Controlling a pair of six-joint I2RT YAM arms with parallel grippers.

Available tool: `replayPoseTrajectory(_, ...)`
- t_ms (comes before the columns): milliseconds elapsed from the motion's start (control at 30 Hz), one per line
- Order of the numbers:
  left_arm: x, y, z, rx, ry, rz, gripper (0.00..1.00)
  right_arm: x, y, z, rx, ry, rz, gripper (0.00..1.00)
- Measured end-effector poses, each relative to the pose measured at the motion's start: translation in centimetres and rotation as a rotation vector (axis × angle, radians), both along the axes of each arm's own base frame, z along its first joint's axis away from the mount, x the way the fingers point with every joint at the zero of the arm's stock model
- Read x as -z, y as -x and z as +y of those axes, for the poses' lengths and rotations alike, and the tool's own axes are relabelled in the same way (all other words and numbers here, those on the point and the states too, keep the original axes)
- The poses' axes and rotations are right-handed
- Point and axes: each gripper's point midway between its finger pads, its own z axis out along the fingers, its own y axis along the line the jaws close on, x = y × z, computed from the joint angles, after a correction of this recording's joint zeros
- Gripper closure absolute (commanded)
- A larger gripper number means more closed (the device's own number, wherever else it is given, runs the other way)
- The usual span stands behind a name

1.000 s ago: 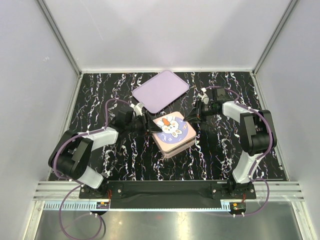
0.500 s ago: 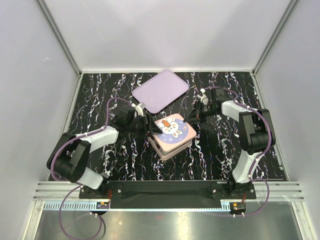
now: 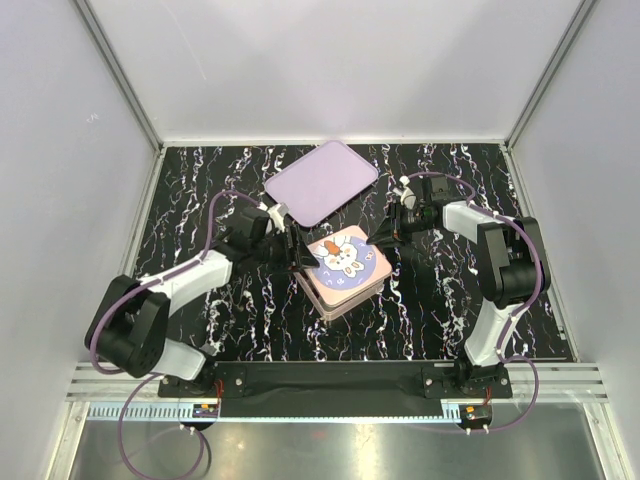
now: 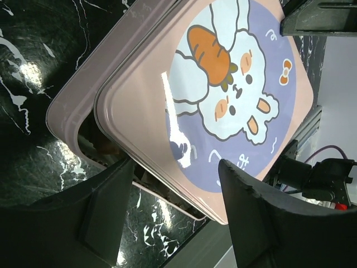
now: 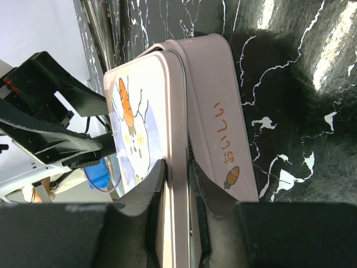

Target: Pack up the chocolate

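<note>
Chocolate (image 4: 109, 148), glimpsed as brown bits inside box (image 4: 66, 106), is being covered by skewed bunny lid (image 3: 346, 255), whose far-right edge is being pinched by right fingers (image 5: 146, 192) while left fingers (image 4: 106, 209), open, are being held astride its left corner.

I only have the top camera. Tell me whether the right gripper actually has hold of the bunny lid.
Observer: It does. The right wrist camera shows the right gripper shut on the lid, with one finger on each face of its rim.
Operator: Now report how that lid sits on the box.
Observer: Askew. In the left wrist camera the box has its rim jutting out past the lid's corner, with a dark gap open beneath that corner.
</note>
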Motion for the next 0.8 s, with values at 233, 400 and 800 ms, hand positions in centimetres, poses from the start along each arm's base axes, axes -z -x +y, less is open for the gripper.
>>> replayPoseTrajectory(233,-1.8,-0.5,0.1,-0.01,0.001,-0.064,0.34,0.2,0.2,0.1,-0.012,0.0,-0.007,0.73)
replayPoseTrajectory(400,-3.0,-0.8,0.6,-0.026,-0.027,-0.102,0.34,0.5,0.3,0.1,-0.021,0.003,-0.011,0.71)
replayPoseTrajectory(800,-3.9,-2.1,2.7,-0.099,-0.139,-0.122,0.34,1.3,0.3,-0.2,-0.033,0.031,-0.025,0.7)
